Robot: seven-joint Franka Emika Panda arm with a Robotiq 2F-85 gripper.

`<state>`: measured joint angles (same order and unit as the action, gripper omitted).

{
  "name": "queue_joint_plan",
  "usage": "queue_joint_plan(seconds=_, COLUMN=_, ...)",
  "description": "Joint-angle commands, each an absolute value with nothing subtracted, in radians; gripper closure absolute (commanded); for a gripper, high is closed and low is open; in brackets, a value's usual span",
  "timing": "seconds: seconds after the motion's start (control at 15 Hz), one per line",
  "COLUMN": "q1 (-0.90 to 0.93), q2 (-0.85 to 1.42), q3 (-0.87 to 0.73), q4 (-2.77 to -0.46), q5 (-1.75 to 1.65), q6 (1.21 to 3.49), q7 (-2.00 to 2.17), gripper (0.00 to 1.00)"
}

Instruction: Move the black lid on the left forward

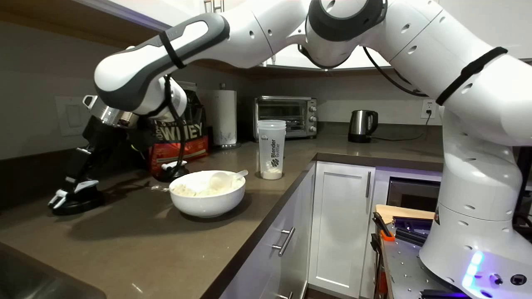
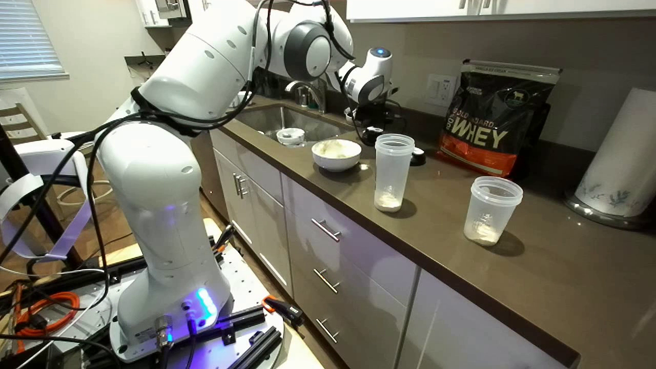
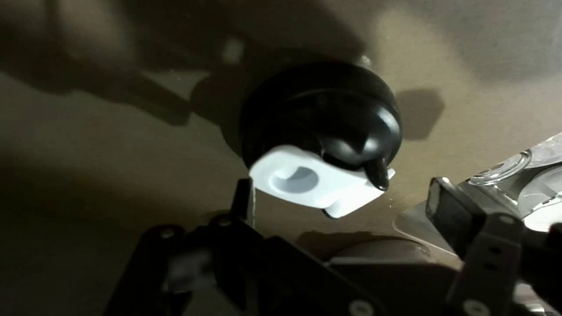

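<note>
While holding nothing in the wide-spread gripper (image 3: 341, 197), poised close to the black lid (image 3: 322, 125) on the counter (image 1: 137, 245) near the wall (image 1: 33, 104), seems at the lining-up step. Next, likely calls for settling around the lid, closing, then sliding it forward.

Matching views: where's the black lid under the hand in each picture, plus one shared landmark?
In an exterior view: black lid at far left, left of the white bowl.
In an exterior view: black lid above centre, slightly right, off the white bowl's upper right.
Wrist view: black lid upper middle, slightly right, large.
Landmark: the hand, close to it in all three.
</note>
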<state>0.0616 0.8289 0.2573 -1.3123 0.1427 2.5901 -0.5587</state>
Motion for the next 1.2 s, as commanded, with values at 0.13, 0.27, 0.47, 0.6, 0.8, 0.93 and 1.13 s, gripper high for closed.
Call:
queue_joint_plan(seconds=0.13, q1=0.052, q2=0.836, q3=0.28, q4=-1.303, q5=0.107, q6=2.625, q7=-0.56, gripper=0.0)
queue_joint_plan(seconds=0.27, q1=0.053, q2=0.84, q3=0.28, q4=-1.301, q5=0.104, q6=2.626, q7=-0.558, gripper=0.0)
queue_joint_plan(seconds=0.47, q1=0.055, q2=0.852, q3=0.28, q4=-1.301, q5=0.097, q6=2.635, q7=-0.56, gripper=0.0)
queue_joint_plan(seconds=0.6, q1=0.051, q2=0.87, q3=0.284, q4=-1.281, q5=0.092, q6=2.635, q7=-0.567, gripper=0.0)
queue_joint_plan(seconds=0.8, q1=0.062, q2=0.864, q3=0.287, q4=-1.31, q5=0.087, q6=2.654, q7=-0.555, gripper=0.0)
queue_joint_plan(seconds=0.93, q1=0.064, q2=0.852, q3=0.293, q4=-1.322, q5=0.078, q6=2.637, q7=-0.557, gripper=0.0)
queue_joint_plan(seconds=1.13, q1=0.063, q2=0.837, q3=0.302, q4=-1.34, q5=0.077, q6=2.614, q7=-0.554, gripper=0.0)
